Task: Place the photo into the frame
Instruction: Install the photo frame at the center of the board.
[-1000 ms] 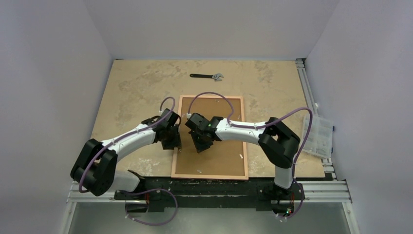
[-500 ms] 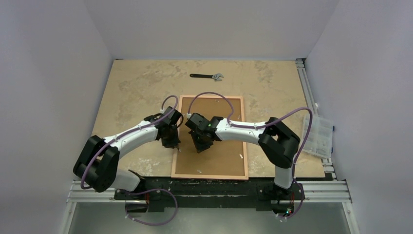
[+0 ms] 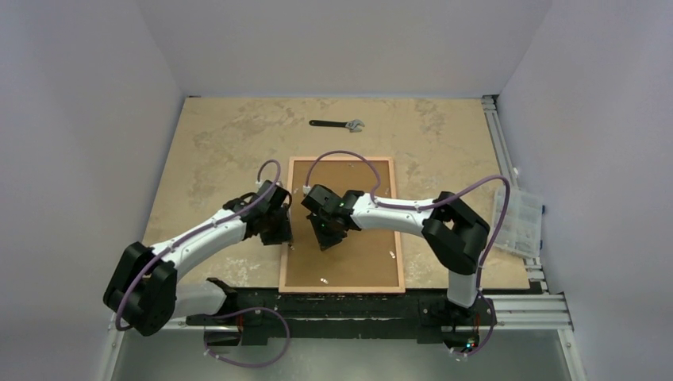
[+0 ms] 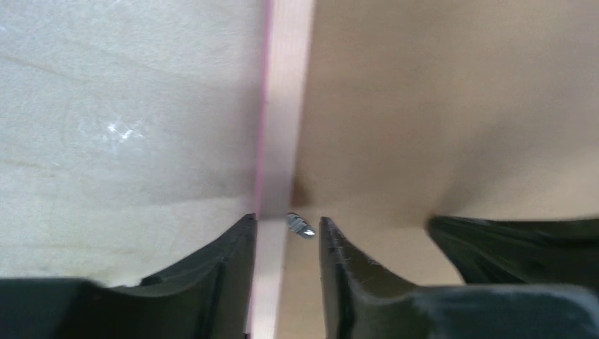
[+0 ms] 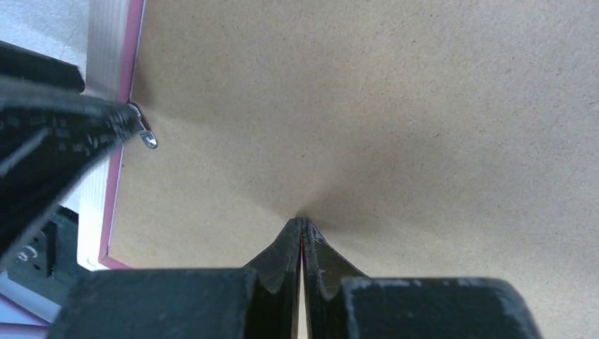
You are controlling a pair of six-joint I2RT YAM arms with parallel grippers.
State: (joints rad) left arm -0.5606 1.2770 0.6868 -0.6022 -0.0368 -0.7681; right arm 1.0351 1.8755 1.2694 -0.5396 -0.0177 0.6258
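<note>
Left gripper (image 4: 286,222): jaws narrowly apart astride a metal tab (image 4: 300,226) on the left rail of the frame (image 4: 282,106), nothing gripped. It lies face-down at the near edge of the table (image 3: 222,143). Right gripper (image 5: 301,222): closed, empty, pressing the backing board (image 5: 388,106). Photo hidden; tab-fastening apparently remains.

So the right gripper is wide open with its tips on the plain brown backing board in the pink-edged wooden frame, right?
No, the right gripper is shut, fingers pressed together. The right wrist view shows it, tips on the plain brown backing board in the pink-edged wooden frame.
</note>
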